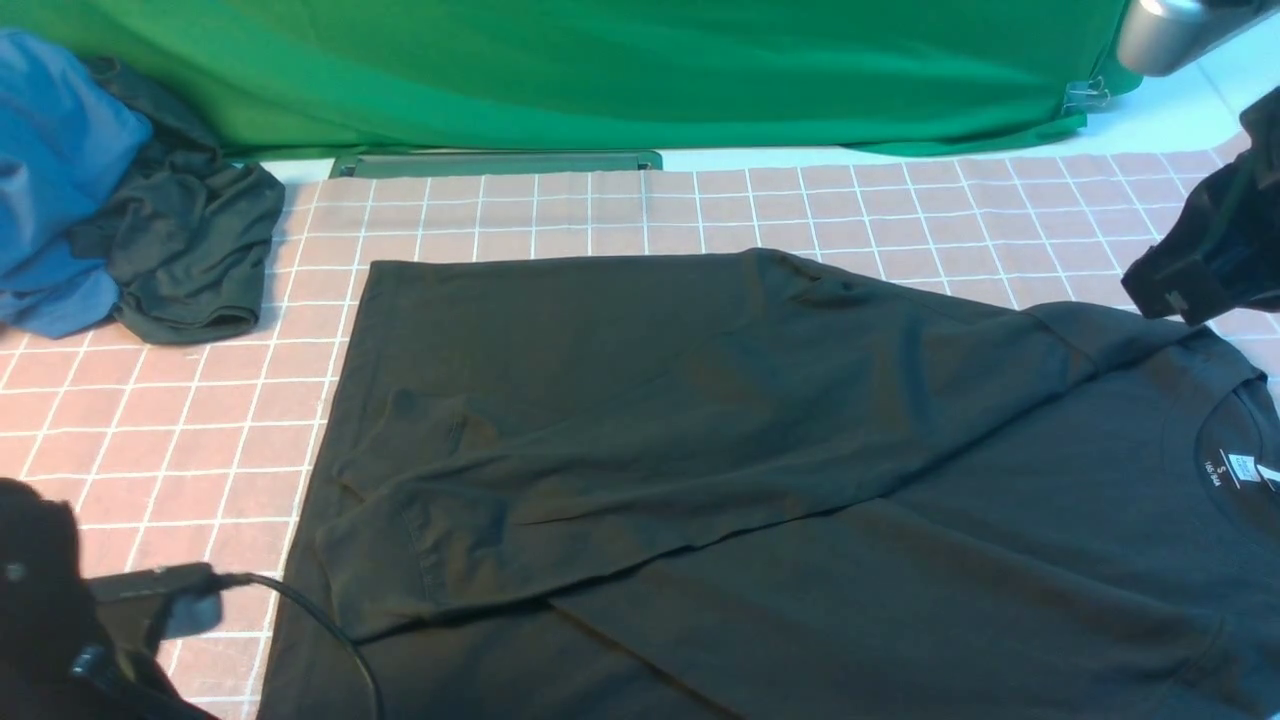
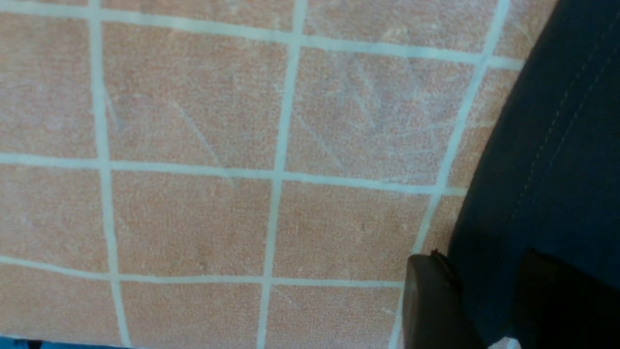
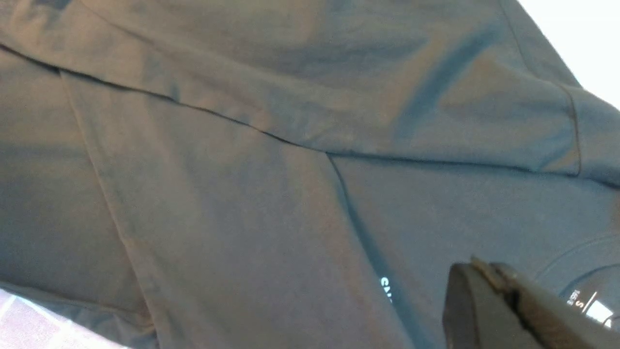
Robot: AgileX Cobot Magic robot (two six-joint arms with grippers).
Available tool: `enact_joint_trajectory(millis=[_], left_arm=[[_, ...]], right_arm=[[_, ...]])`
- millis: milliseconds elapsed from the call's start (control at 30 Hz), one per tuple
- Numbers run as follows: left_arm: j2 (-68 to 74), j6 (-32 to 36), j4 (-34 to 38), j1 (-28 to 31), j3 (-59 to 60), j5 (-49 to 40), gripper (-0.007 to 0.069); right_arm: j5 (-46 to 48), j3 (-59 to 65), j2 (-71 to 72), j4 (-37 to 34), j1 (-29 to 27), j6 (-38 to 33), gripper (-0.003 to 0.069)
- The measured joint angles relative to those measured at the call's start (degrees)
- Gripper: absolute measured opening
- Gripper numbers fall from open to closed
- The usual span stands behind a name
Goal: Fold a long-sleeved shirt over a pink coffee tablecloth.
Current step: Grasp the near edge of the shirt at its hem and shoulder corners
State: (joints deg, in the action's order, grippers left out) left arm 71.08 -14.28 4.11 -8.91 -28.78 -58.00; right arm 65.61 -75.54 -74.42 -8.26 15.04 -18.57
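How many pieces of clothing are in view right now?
3: the black long-sleeved shirt spread across the pink tablecloth, a blue garment bunched at the far left, and a dark grey-green garment against it. Others may be hidden in that pile.

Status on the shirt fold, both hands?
Left hand open, straddling shirt hem. Right hand shut, empty, near collar. Shirt flat on tablecloth, both sleeves folded across body. Spare garments far left, clear.
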Motion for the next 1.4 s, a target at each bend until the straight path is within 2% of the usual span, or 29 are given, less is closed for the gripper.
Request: enact_joint_trajectory(millis=[33, 133, 233, 367, 433, 467, 533, 567, 600, 633, 700, 833, 967, 1133, 1267, 1367, 1400], left_arm=[[0.83, 0.07, 0.21, -0.75, 0.0, 0.05, 0.0349], [3.0, 0.07, 0.22, -0.98, 0.0, 0.05, 0.0454], [5.81, 0.11, 0.22, -1.01, 0.0, 0.1, 0.05], [10.44, 0.11, 0.49, -1.05, -0.05, -0.07, 0.0492], [11.76, 0.28, 0.78, -1.05, -0.47, -0.32, 0.0458], [12.6, 0.33, 1.2, -1.05, -0.68, -0.54, 0.0417], [13.59, 0.39, 2.29, -1.05, -1.11, -0.73, 0.0319], [13.73, 0.53, 3.08, -1.05, -1.17, -0.73, 0.0231], [13.81, 0.6, 3.23, -1.05, -1.17, -0.73, 0.0231], [13.82, 0.65, 4.22, -1.11, -1.17, -0.59, 0.0123], [13.76, 0.6, 4.67, -1.12, -1.37, -0.65, 0.0048], [12.83, -0.93, 1.97, -1.19, -2.45, -2.69, 0.003], [6.04, -3.82, -1.56, -1.19, -5.99, -6.53, 0.003], [-3.17, -6.39, -2.44, -1.19, -8.71, -9.66, 0.003], [-6.61, -7.25, -2.44, -1.19, -8.65, -10.57, 0.003], [-8.29, -7.91, -2.14, -1.19, -8.54, -11.01, 0.003], [-8.51, -7.95, -1.95, -1.19, -8.54, -11.12, 0.003]], right_arm=[[-0.35, 0.0, 0.0, -0.02, 0.0, -0.34, 0.0038], [-0.99, 0.0, 0.0, -0.02, 0.0, -0.85, 0.0038], [-1.25, 0.0, 0.0, -0.02, 0.0, -1.05, 0.0038], [-1.32, 0.0, 0.0, -0.02, 0.0, -1.13, 0.0038], [-1.32, 0.0, 0.0, -0.02, 0.0, -1.13, 0.0038], [-1.32, 0.0, 0.0, -0.02, 0.0, -1.13, 0.0038], [-1.32, 0.0, 0.0, -0.02, 0.0, -1.13, 0.0038], [-1.32, 0.0, 0.0, -0.02, 0.0, -1.13, 0.0038], [-1.32, 0.0, 0.0, -0.02, 0.0, -1.13, 0.0038], [-1.32, 0.0, 0.0, -0.02, 0.0, -1.13, 0.0038], [-1.35, 0.0, 0.0, -0.02, 0.0, -1.17, 0.004], [-1.28, 0.0, 0.0, 0.33, 0.0, -1.2, 0.0042], [1.32, 0.0, -0.06, 2.72, 0.0, 0.03, 0.0043], [3.63, 2.8, -0.33, 6.61, 0.0, 5.46, 0.0043], [3.57, 9.41, -0.73, 6.91, 0.0, 7.85, 0.0053], [2.48, 18.38, -0.73, 6.91, 0.0, 8.74, 0.0124], [1.54, 20.76, -0.73, 6.91, 0.0, 9.19, 0.0169]])
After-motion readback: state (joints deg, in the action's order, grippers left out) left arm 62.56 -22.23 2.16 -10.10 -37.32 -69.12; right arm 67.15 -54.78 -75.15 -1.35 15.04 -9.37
